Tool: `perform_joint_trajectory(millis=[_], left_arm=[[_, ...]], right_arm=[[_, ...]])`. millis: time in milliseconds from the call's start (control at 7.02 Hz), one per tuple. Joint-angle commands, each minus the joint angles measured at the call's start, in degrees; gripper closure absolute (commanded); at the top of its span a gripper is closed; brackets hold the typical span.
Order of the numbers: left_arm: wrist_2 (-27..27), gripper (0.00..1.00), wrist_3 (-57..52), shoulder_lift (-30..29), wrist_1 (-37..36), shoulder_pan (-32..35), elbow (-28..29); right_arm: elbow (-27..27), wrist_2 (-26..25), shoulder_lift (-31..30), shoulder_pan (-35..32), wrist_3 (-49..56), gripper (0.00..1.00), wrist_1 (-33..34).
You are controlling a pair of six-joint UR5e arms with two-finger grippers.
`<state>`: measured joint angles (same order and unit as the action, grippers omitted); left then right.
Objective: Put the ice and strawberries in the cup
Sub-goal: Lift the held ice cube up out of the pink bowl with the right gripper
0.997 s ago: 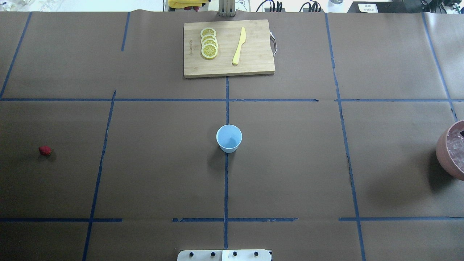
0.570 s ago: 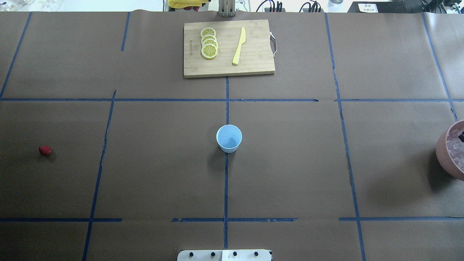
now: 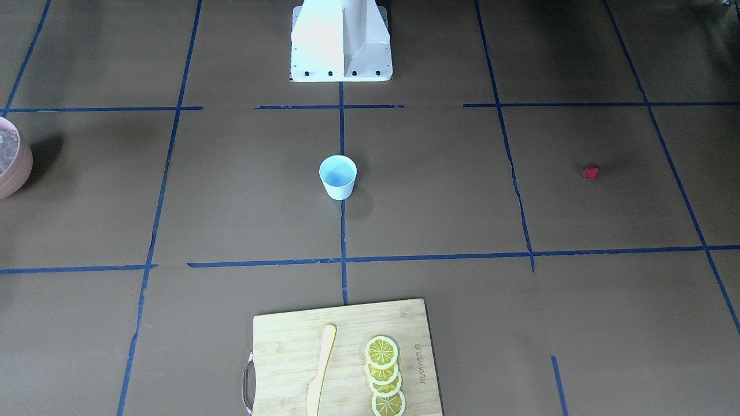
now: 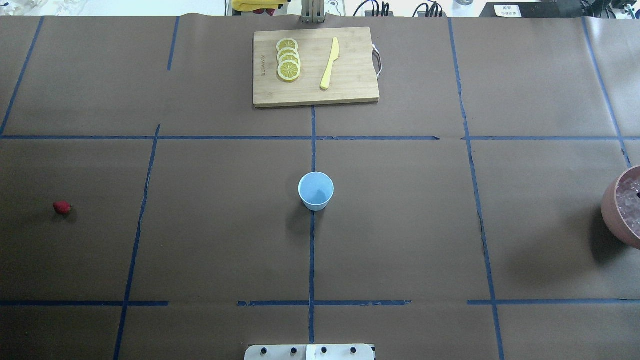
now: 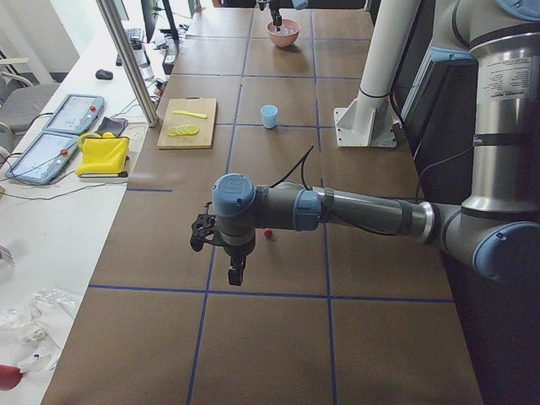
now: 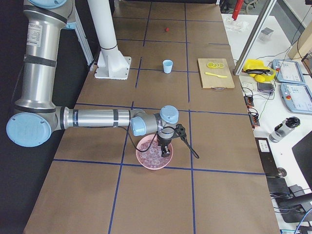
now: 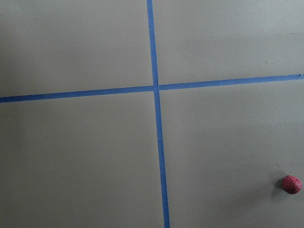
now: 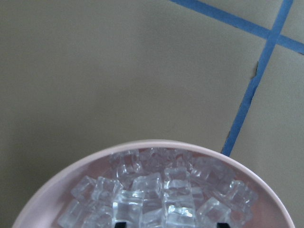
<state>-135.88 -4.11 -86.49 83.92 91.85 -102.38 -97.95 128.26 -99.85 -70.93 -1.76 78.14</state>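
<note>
Facing the robot, the cup (image 3: 338,176) stands upright at the middle of the table (image 3: 462,202) on a blue tape line, the strawberry (image 3: 591,172) lies well apart at mid right, and the pink bowl (image 3: 22,173) with ice (image 3: 6,144) is cut by the left edge; a cutting board (image 3: 283,346) at the bottom carries a yellow knife (image 3: 321,370) and lemon slices (image 3: 384,375). From overhead the cup sits at centre, the strawberry at far left, the bowl at the right edge and the board at top centre. From the left end the left claw (image 5: 236,272) hangs over the table near the strawberry, which lies to its right in the frame; whether it is released or clenched I cannot tell. From the right end the right claw (image 6: 165,148) points down into the bowl at lower centre. The left wrist view shows crossing tape lines and the strawberry at lower right. The right wrist view shows ice heaped in the bowl at the bottom, with two dark fingertips (image 8: 121,223) well apart at the lower edge, so this claw is released
</note>
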Motion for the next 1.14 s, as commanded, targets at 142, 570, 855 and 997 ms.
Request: perform_joint_trajectory(millis=[142,570,855,997], left_arm=[[-1.05,0.0,0.15,0.0,-0.25,0.0,-0.89],[-2.02,0.0,0.15,0.0,-0.25,0.0,-0.98],[-2.02,0.0,0.15,0.09,-0.34,0.0,-1.07],[-2.11,0.0,0.15,0.09,-0.43,0.0,-1.07]], right_arm=[[0.3,-0.03,-0.17,0.0,0.0,0.33,0.0],[1.0,-0.2,0.09,0.0,0.0,0.39,0.0],[0.92,-0.11,0.27,0.0,0.0,0.71,0.0],[0.92,-0.11,0.27,0.0,0.0,0.91,-0.09]])
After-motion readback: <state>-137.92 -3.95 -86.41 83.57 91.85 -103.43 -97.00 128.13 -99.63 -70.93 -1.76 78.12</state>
